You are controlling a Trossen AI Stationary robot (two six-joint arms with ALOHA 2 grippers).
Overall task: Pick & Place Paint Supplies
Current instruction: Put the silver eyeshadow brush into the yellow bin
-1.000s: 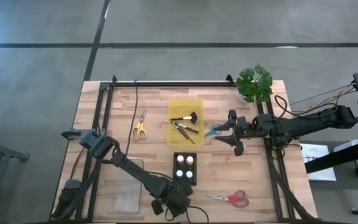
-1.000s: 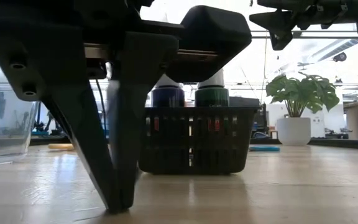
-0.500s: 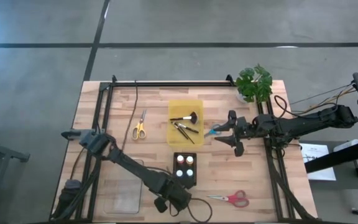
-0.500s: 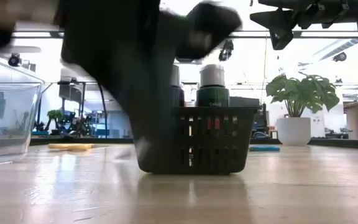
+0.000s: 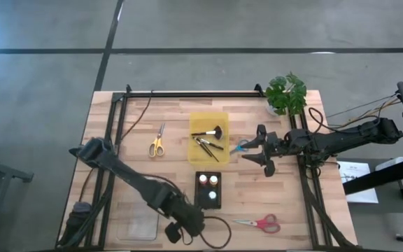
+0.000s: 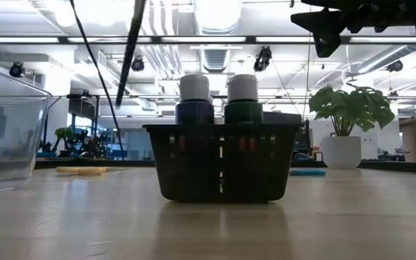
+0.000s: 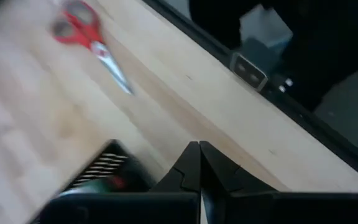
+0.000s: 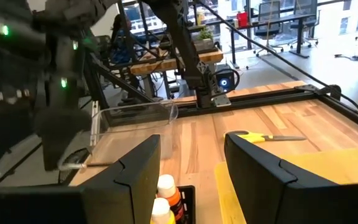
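Several small paint bottles (image 5: 208,187) stand upright in a black basket (image 5: 208,199) near the table's middle front. In the low view a blue bottle (image 6: 195,101) and a green one (image 6: 243,101) have white tops. Thin dark-handled brushes (image 5: 207,147) and a broad black-bristled brush (image 5: 210,131) lie in a yellow tray (image 5: 196,157). My left gripper (image 7: 199,163) is shut and empty, raised left of the basket near the front edge (image 5: 179,228). My right gripper (image 5: 264,158) is open and empty, hovering right of the tray; it also shows in the right wrist view (image 8: 191,168).
Yellow scissors (image 5: 157,142) lie left of the tray, blue scissors (image 5: 240,147) right of it, and red scissors (image 5: 261,224) at the front right. A clear container (image 5: 138,218) sits at the front left. A potted plant (image 5: 285,94) stands at the far right.
My left gripper has risen from the table in front of the basket, out of the low view, and gone a little toward the table's left edge. The basket and bottles have stayed put.
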